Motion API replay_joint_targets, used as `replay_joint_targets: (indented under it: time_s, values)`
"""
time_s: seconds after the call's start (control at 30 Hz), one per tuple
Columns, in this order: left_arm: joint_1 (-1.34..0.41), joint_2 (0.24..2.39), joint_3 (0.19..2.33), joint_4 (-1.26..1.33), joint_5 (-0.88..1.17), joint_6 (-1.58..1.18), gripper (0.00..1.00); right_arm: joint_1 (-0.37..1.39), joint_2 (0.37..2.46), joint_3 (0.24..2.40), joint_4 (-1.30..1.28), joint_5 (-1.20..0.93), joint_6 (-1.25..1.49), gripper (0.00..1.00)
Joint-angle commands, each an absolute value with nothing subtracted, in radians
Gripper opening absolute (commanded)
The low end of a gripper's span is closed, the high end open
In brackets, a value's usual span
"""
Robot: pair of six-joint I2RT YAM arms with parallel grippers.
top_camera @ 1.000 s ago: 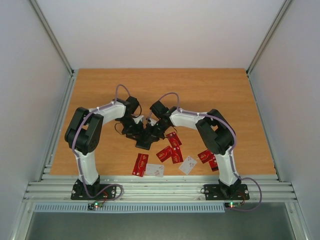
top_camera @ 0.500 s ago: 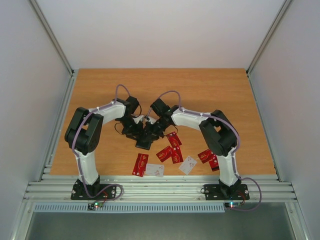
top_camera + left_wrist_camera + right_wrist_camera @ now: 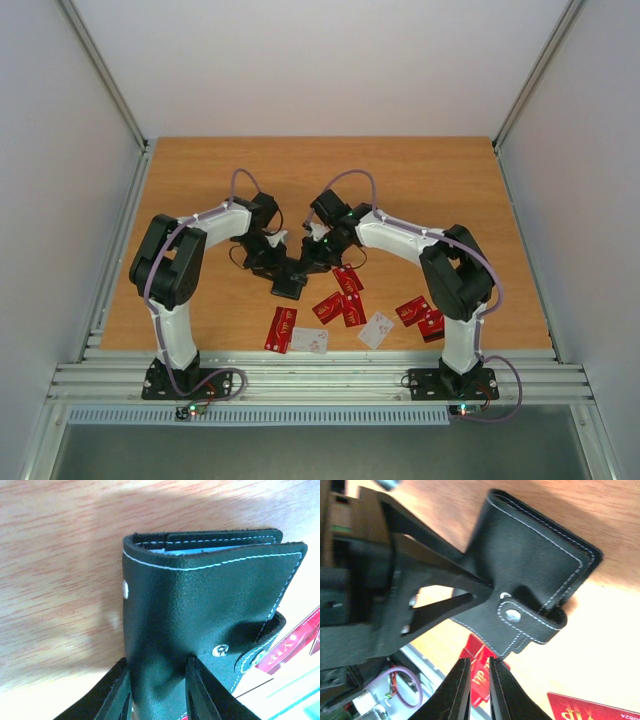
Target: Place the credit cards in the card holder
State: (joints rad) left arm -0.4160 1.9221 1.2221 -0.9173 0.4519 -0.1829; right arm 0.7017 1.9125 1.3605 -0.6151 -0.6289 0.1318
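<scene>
Pretty sure this is the "get the thing open" step, before any card goes in. The left claw (image 3: pixel 159 664) is clamped on the card holder (image 3: pixel 200 605), one finger on each side of its lower end. It holds the card holder low over the table (image 3: pixel 420 180), in the middle between the two arms. I can't tell whether it actually touches the wood.

The holder looks folded shut, with the snap tab (image 3: pixel 530 622) wrapped round its edge. Whether the snap is really fastened, I can't say.

The right claw (image 3: pixel 478 661) is raised a few centimetres clear of that tab. Its fingers are pinched nearly together and I see nothing between them.

The credit cards (image 3: pixel 335 307) are all loose on the table, scattered near the front edge on the right arm's side. One red one lies close to the holder.

My guess for the next move: the right claw has to spread a bit, catch the tab and peel it back while the left keeps a firm hold. It's fiddly, since the tab is small and floppy, and the holder could twist in the grip if it's pulled sideways.
</scene>
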Motion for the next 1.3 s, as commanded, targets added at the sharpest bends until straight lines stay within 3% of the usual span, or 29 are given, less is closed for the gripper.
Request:
replay_joint_targets:
  time_s: [0.0,1.27]
  values:
    - [-0.430,1.960,1.212,-0.865,0.423,-0.189,0.30,0.719,1.955,1.352,-0.648,-0.575,0.107,0.13]
    - [-0.441,1.979,1.243,-0.878,0.433,-0.187,0.30,0.745,2.127,1.489,-0.627,-0.622,0.095,0.13]
